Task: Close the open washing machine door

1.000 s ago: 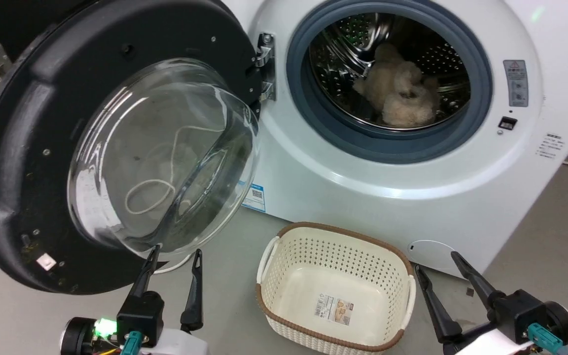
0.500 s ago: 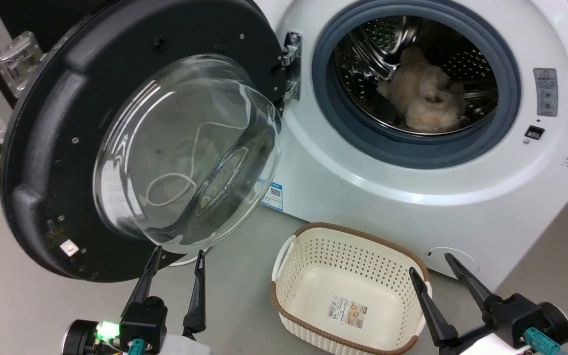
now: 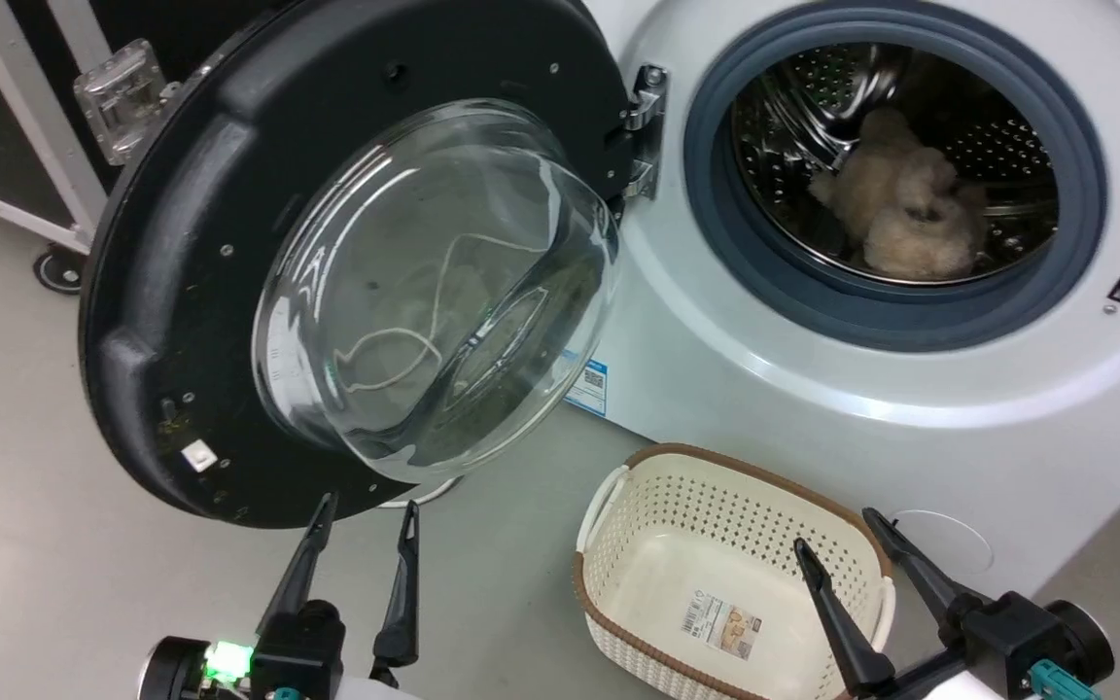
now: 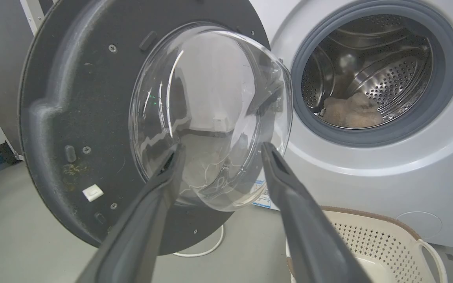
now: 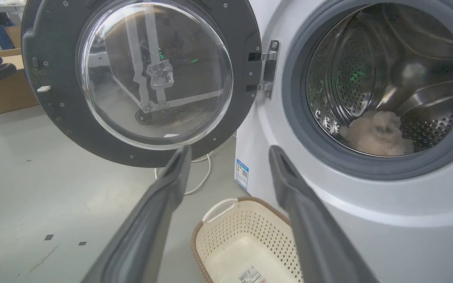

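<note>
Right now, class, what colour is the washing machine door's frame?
The washing machine door has a black frame, clearest in the head view.

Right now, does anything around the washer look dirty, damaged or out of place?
Only minor: the washing machine door has yellowish grime speckled on its black inner frame, near the lower outer edge. Nothing looks damaged or spilled.

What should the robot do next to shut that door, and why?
Probably swing the left gripper leftward past the free edge of the washing machine door, opposite the hinge. The door stands wide open, inner side facing the robot, and the open gripper hangs below, apparently not touching; pushing needs the outer side.
</note>
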Controlling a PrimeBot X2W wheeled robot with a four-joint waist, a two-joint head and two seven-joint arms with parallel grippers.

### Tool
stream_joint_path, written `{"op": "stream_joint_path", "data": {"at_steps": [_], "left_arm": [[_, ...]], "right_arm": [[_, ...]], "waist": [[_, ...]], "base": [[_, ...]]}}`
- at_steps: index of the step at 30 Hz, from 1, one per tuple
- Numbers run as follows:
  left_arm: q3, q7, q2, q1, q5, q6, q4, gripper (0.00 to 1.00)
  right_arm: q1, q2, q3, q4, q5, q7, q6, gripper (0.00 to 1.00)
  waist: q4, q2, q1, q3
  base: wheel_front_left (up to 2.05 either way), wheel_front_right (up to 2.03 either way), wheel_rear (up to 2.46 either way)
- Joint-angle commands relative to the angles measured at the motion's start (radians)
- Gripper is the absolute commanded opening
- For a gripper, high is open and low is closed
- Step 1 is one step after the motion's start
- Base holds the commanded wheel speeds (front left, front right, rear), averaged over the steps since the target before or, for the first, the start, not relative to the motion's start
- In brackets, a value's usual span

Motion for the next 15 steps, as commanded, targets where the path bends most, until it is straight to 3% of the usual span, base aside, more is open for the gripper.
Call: {"op": "stream_joint_path", "data": {"at_steps": [1, 2, 9, 15], "left_arm": [[-0.006, -0.014, 0.004, 0.015, -0.01, 0.001, -0.003, 0.12], [-0.008, -0.016, 0.004, 0.016, -0.012, -0.001, -0.003, 0.0], [0.039, -0.031, 0.004, 0.011, -0.057, 0.0, -0.058, 0.0], [0.161, -0.043, 0.014, -0.019, -0.129, -0.022, -0.166, 0.0]], "right_arm": [[0.014, -0.009, 0.007, 0.004, 0.01, -0.012, 0.001, 1.0], [0.015, -0.01, 0.009, 0.005, 0.012, -0.014, 0.001, 1.0], [0.029, -0.013, 0.016, 0.004, 0.022, -0.029, 0.001, 1.0], [0.063, -0.01, 0.001, -0.004, 0.025, -0.042, 0.001, 1.0]], "waist": [[0.009, -0.0001, 0.0, 0.0], [0.013, -0.0001, 0.0, 0.0], [0.042, -0.0001, 0.0, -0.002], [0.062, -0.0001, 0.0, -0.009]], "base": [[0.0, 0.0, 0.0], [0.0, 0.0, 0.0], [0.0, 0.0, 0.0], [0.0, 0.0, 0.0]]}}
